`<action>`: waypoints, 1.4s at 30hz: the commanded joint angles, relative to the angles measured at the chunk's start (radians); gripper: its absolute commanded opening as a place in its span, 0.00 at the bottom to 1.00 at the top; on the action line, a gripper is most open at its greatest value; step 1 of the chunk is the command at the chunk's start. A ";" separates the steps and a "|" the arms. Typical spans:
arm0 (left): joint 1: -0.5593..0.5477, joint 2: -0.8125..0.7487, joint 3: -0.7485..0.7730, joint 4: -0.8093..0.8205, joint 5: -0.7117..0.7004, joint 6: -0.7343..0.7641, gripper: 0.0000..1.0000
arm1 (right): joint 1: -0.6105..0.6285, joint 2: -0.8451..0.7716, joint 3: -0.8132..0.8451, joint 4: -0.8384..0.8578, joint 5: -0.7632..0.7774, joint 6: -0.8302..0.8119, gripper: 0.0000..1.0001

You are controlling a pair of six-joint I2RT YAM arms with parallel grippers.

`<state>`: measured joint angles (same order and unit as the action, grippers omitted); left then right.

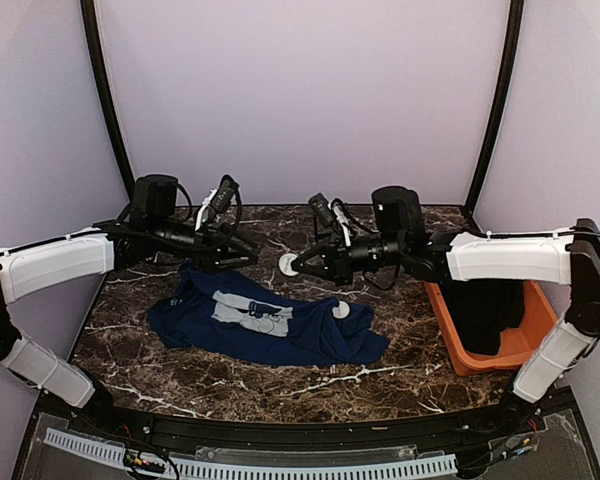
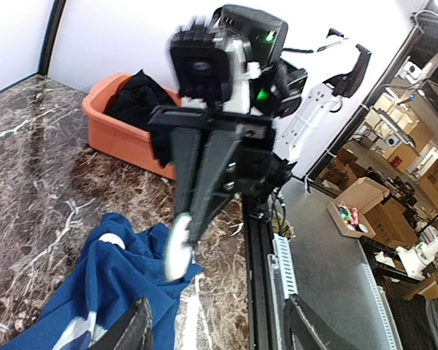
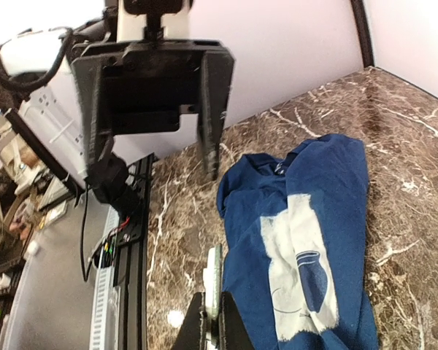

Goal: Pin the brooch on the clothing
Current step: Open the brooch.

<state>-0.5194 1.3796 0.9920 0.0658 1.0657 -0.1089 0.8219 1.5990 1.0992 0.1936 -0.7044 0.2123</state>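
Top view: navy T-shirt [image 1: 310, 335], soft and crumpled with a pale chest print, lies on the glossy brown-veined marble table [image 1: 380, 385]. The brooch [image 1: 288, 265], a small white-backed disc, is held off the table at the shirt's 12 o'clock, pinched in the right gripper [image 1: 302, 267]. The left gripper [image 1: 242, 255] is at 11 o'clock, empty. An orange plastic bin [image 1: 500, 350] with a black garment [image 1: 480, 305] sits at 3 o'clock. Left wrist view: own fingers spread wide, nothing between them. Right wrist view: fingers closed on the disc's rim, just beside the shirt's edge. Status: brooch in grip, pinning judged still to do.
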 commanded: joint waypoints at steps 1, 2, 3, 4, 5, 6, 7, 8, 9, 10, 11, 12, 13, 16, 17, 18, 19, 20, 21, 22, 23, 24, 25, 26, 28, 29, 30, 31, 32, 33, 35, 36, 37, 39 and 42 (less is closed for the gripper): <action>0.001 -0.002 -0.028 0.120 0.083 -0.087 0.62 | 0.048 -0.006 -0.057 0.388 0.195 0.182 0.00; 0.001 -0.003 -0.032 0.124 0.087 -0.090 0.63 | 0.065 -0.004 -0.068 0.416 0.237 0.184 0.00; 0.001 -0.003 -0.032 0.127 0.088 -0.091 0.64 | 0.076 -0.002 -0.080 0.453 0.270 0.197 0.00; 0.001 -0.004 -0.035 0.127 0.090 -0.090 0.66 | 0.084 -0.001 -0.098 0.496 0.292 0.215 0.00; 0.001 -0.004 -0.035 0.127 0.090 -0.090 0.66 | 0.091 0.001 -0.111 0.532 0.309 0.228 0.00; 0.001 -0.004 -0.035 0.127 0.092 -0.090 0.67 | 0.095 0.002 -0.121 0.558 0.326 0.236 0.00; 0.001 -0.003 -0.036 0.126 0.090 -0.088 0.67 | 0.098 0.002 -0.129 0.580 0.334 0.242 0.00; 0.001 0.000 -0.033 0.123 0.087 -0.087 0.67 | 0.102 0.005 -0.132 0.595 0.336 0.246 0.00; 0.001 0.001 -0.033 0.111 0.080 -0.081 0.67 | 0.104 0.006 -0.132 0.603 0.336 0.248 0.00; 0.001 0.005 -0.028 0.104 0.078 -0.076 0.67 | 0.109 0.006 -0.129 0.603 0.338 0.246 0.00; 0.001 0.007 -0.026 0.094 0.073 -0.073 0.66 | 0.112 0.005 -0.126 0.599 0.340 0.242 0.00; 0.001 0.010 -0.023 0.092 0.072 -0.072 0.65 | 0.115 0.004 -0.125 0.596 0.342 0.235 0.00; 0.001 0.011 -0.023 0.093 0.074 -0.074 0.65 | 0.120 0.003 -0.124 0.593 0.344 0.228 0.00; 0.001 0.016 -0.025 0.106 0.078 -0.085 0.59 | 0.128 0.000 -0.134 0.600 0.351 0.216 0.00; 0.001 0.018 -0.025 0.115 0.082 -0.094 0.55 | 0.129 0.000 -0.137 0.604 0.350 0.216 0.00; 0.001 0.022 -0.027 0.120 0.085 -0.099 0.54 | 0.132 0.002 -0.139 0.606 0.349 0.214 0.00; 0.001 0.026 -0.027 0.130 0.088 -0.110 0.52 | 0.135 0.003 -0.140 0.609 0.347 0.211 0.00; 0.001 0.028 -0.028 0.136 0.090 -0.115 0.51 | 0.140 0.005 -0.144 0.613 0.346 0.205 0.00; 0.000 0.031 -0.032 0.153 0.096 -0.130 0.51 | 0.145 0.008 -0.146 0.618 0.344 0.193 0.00; 0.001 0.032 -0.034 0.175 0.099 -0.146 0.51 | 0.148 0.011 -0.148 0.622 0.343 0.184 0.00; 0.001 0.035 -0.040 0.188 0.104 -0.157 0.50 | 0.154 0.014 -0.151 0.629 0.341 0.177 0.00; 0.001 0.036 -0.044 0.213 0.108 -0.175 0.50 | 0.158 0.017 -0.154 0.637 0.341 0.167 0.00; 0.001 0.037 -0.049 0.224 0.113 -0.183 0.50 | 0.162 0.020 -0.157 0.643 0.343 0.160 0.00; 0.001 0.037 -0.051 0.243 0.117 -0.197 0.50 | 0.166 0.024 -0.158 0.645 0.346 0.152 0.00; 0.001 0.039 -0.056 0.271 0.126 -0.218 0.50 | 0.170 0.031 -0.153 0.642 0.347 0.142 0.00; 0.001 0.040 -0.060 0.283 0.130 -0.226 0.49 | 0.170 0.034 -0.153 0.641 0.349 0.140 0.00; 0.001 0.041 -0.066 0.305 0.136 -0.242 0.49 | 0.171 0.035 -0.154 0.643 0.351 0.135 0.00; 0.001 0.041 -0.069 0.318 0.138 -0.251 0.49 | 0.172 0.036 -0.152 0.644 0.355 0.130 0.00; 0.001 0.042 -0.074 0.341 0.145 -0.268 0.48 | 0.174 0.036 -0.151 0.642 0.360 0.121 0.00; 0.001 0.043 -0.076 0.354 0.148 -0.277 0.47 | 0.176 0.037 -0.148 0.638 0.363 0.110 0.00; 0.001 0.045 -0.082 0.388 0.156 -0.303 0.44 | 0.179 0.039 -0.140 0.622 0.369 0.087 0.00; 0.001 0.046 -0.084 0.405 0.161 -0.317 0.42 | 0.182 0.039 -0.138 0.615 0.371 0.077 0.00; 0.001 0.046 -0.086 0.413 0.163 -0.322 0.41 | 0.183 0.039 -0.137 0.611 0.374 0.069 0.00; 0.001 0.049 -0.089 0.441 0.166 -0.339 0.38 | 0.186 0.042 -0.135 0.609 0.380 0.055 0.00; 0.001 0.054 -0.095 0.468 0.170 -0.366 0.36 | 0.193 0.045 -0.131 0.602 0.387 0.031 0.00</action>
<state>-0.5198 1.4288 0.9161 0.4549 1.2034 -0.4255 0.9958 1.6253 0.9562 0.7868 -0.3393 0.2958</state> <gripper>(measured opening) 0.368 0.024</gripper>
